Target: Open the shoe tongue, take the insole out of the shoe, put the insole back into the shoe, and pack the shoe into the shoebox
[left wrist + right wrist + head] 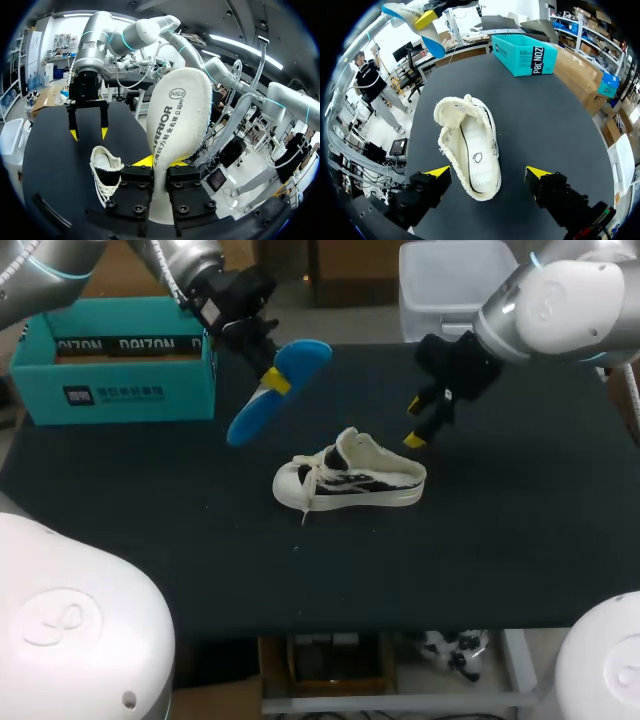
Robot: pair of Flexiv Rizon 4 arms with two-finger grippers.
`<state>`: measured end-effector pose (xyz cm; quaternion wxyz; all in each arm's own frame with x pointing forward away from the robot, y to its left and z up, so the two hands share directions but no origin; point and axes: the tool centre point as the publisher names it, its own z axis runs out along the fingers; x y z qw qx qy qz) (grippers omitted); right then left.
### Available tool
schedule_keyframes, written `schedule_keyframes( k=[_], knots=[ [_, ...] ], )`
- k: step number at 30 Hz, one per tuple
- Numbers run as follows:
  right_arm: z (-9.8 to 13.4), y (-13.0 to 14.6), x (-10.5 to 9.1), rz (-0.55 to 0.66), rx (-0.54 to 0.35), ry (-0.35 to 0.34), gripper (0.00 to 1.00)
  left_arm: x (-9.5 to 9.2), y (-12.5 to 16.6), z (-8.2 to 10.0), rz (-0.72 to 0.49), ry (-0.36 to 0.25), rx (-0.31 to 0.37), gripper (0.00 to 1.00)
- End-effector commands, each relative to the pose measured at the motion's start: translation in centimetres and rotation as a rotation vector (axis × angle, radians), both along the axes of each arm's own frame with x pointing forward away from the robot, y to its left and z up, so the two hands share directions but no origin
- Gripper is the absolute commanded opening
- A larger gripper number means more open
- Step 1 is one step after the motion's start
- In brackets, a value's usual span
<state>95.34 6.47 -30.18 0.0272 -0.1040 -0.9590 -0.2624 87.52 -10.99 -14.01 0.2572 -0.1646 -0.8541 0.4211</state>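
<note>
Teal, blue and cream stand out against the dark table [150, 540]. By count there are one teal cardboard shoebox [115, 360], one cream low-top canvas shoe with black side stripes and white laces [350, 480], one long flat insole [252, 412], and two grippers.

The left gripper [272, 380] is clamped on the insole near its middle and holds it in the air, tilted, between the shoebox and the shoe and clear of both. The insole is blue on one face and off-white fabric on the other (the pale face carries print, seen from the left wrist).

The shoe stands on its white rubber sole near the middle of the table, toe toward my left. Its tongue is pulled up and the opening is wide, showing a pale stitched inner base.

The right gripper [413, 423] hangs with its fingers spread wide and nothing between them, above the heel end of the shoe and apart from it. The shoebox sits at the far left of the table, well apart from the shoe.
</note>
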Motion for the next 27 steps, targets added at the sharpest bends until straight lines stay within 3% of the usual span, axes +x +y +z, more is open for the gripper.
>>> schedule_keyframes(
  k=[1,6,15,27],
  knots=[
    [-1.0,1.8,1.0,0.022,-0.163,0.043,1.0,-0.4,1.9,-0.4,0.075,-0.014,-0.019,0.0],
    [-1.9,3.4,1.0,0.0,-0.242,0.084,1.0,-0.2,3.6,-1.1,0.117,-0.009,-0.004,0.0],
    [-3.0,5.6,0.8,-0.041,-0.338,0.097,1.0,0.1,5.7,-2.2,0.165,-0.002,0.02,0.0],
    [-5.0,7.2,0.5,-0.033,-0.373,0.074,1.0,-0.1,7.1,-3.5,0.205,-0.002,0.04,0.0]
  ],
)
